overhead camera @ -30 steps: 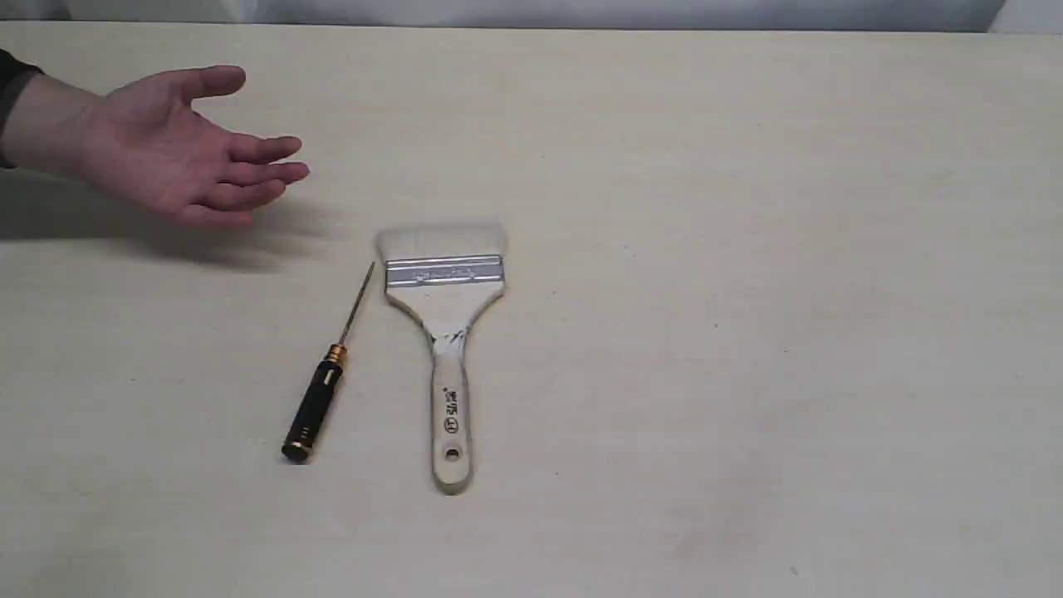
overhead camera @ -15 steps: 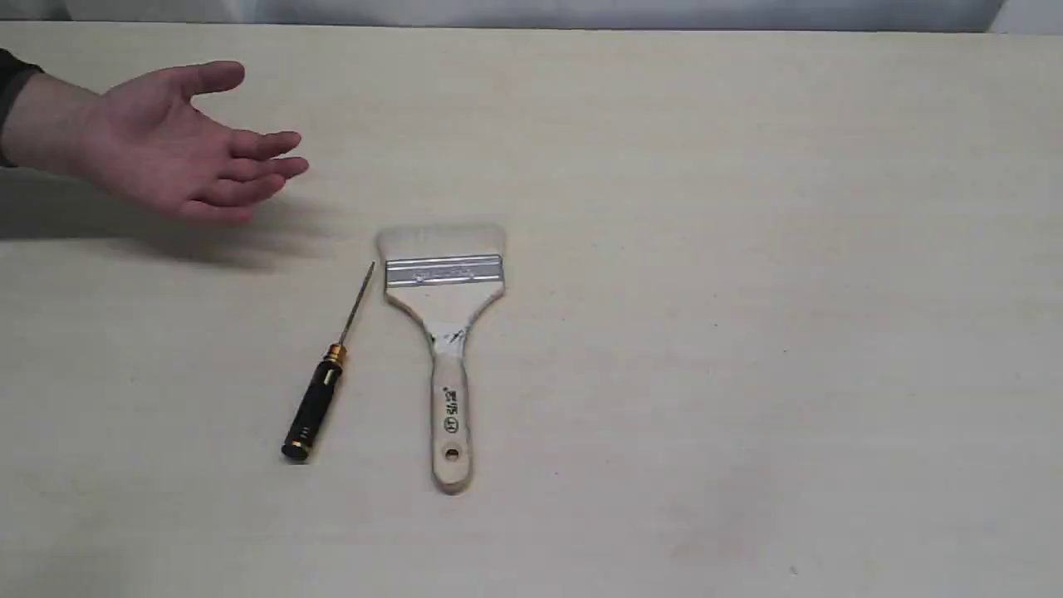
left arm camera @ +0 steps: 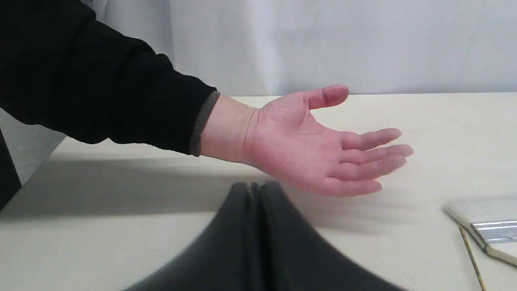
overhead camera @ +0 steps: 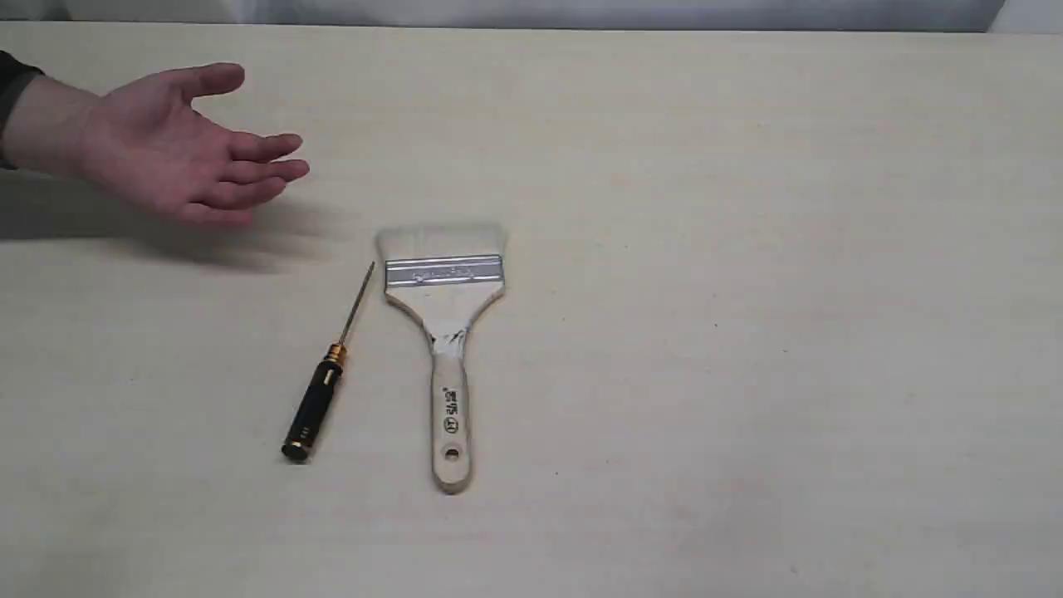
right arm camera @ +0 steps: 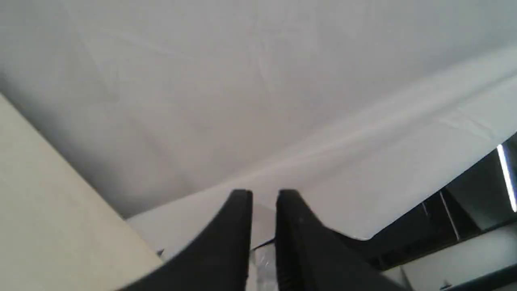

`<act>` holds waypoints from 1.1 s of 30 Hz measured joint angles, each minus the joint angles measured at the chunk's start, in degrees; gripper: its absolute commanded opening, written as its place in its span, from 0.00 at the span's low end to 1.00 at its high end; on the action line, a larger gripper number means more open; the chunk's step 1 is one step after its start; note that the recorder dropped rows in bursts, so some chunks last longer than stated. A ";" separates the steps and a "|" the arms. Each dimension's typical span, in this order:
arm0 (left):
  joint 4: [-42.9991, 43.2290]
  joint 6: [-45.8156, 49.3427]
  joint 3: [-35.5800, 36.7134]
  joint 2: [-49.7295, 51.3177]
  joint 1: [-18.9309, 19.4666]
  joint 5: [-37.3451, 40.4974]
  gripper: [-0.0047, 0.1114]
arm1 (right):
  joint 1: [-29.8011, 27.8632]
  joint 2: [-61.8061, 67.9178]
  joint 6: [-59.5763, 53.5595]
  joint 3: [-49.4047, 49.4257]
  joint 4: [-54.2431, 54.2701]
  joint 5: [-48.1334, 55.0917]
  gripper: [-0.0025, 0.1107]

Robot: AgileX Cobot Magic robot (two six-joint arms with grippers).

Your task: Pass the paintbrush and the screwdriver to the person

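The paintbrush (overhead camera: 446, 332) lies flat on the table, with its pale bristles pointing to the far side and its wooden handle toward the near edge. Just left of it lies the screwdriver (overhead camera: 320, 390), its black handle near and its thin shaft far. The person's open hand (overhead camera: 178, 149) hovers palm up at the far left. Neither gripper shows in the exterior view. In the left wrist view my left gripper (left arm camera: 255, 186) is shut and empty, well short of the hand (left arm camera: 319, 149); the brush corner (left arm camera: 486, 226) and the screwdriver shaft (left arm camera: 470, 254) show at the edge. My right gripper (right arm camera: 264, 195) is empty, its fingers a narrow slit apart, facing a white backdrop.
The beige table (overhead camera: 747, 291) stretches wide to the right of the tools. A white curtain (overhead camera: 581, 12) runs along its far edge. The person's dark sleeve (left arm camera: 101, 81) reaches in over the table's left side.
The person's hand wavers slightly up and back. The paintbrush and the screwdriver have not moved.
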 measured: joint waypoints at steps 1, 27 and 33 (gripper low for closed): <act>0.00 0.00 0.00 0.00 0.00 0.00 0.04 | 0.36 2.18 2.34 -0.04 1.74 0.77 0.21; 0.00 0.00 0.00 0.00 0.00 0.00 0.04 | 48.79 66.65 -3.98 -46.49 74.45 43.75 0.54; 0.00 0.00 0.00 0.00 0.00 0.00 0.04 | 50.44 77.25 -4.44 -55.76 80.63 49.60 0.54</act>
